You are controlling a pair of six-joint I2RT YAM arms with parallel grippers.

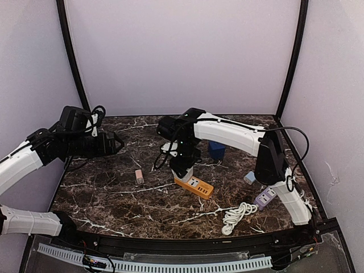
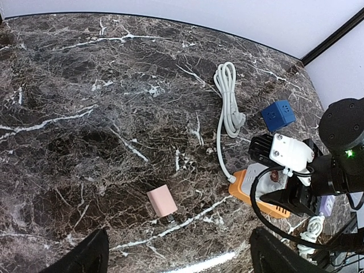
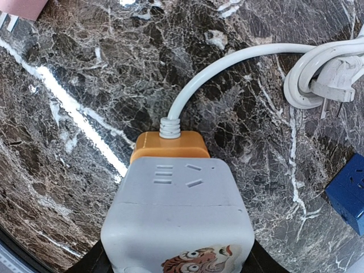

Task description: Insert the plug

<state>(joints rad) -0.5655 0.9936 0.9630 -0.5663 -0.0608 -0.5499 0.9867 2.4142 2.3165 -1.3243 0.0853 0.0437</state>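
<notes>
My right gripper (image 1: 183,168) (image 3: 176,259) is shut on the plug (image 3: 176,216), a grey block with a tiger picture, one black finger (image 3: 94,263) on each side. The block sits over the cord end of the orange power strip (image 1: 196,186) (image 3: 169,147) (image 2: 256,196); whether it is seated I cannot tell. A small pink plug (image 1: 139,176) (image 2: 162,201) lies loose on the marble. To the left of it, raised off the table, hangs my left gripper (image 1: 116,142) (image 2: 176,253), open and empty.
A blue cube socket (image 1: 216,149) (image 2: 278,115) (image 3: 348,193) stands behind the strip. The strip's white cord ends in a coil (image 2: 227,96) (image 3: 324,74). At the front right lie a purple strip (image 1: 265,197), its coiled cord (image 1: 238,216) and a pale blue adapter (image 1: 249,177).
</notes>
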